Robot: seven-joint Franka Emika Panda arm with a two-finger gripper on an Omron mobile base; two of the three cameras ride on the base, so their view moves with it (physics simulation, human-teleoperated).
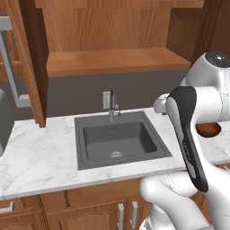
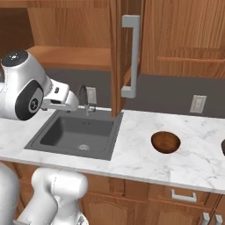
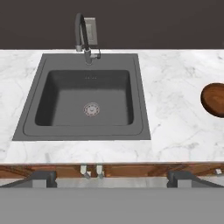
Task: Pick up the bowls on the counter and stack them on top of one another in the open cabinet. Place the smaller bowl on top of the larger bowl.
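So my hand (image 3: 112,178) is hovering over the front edge of the counter (image 3: 175,127) with the fingers spread wide and nothing in them, looking forward and down at the dark grey sink (image 3: 85,98) and its faucet (image 3: 82,37). The smaller bowl (image 2: 165,142) sits upright on the marble, well right of the sink. The open cabinet (image 1: 114,60) hangs above, and no readable labels anywhere.
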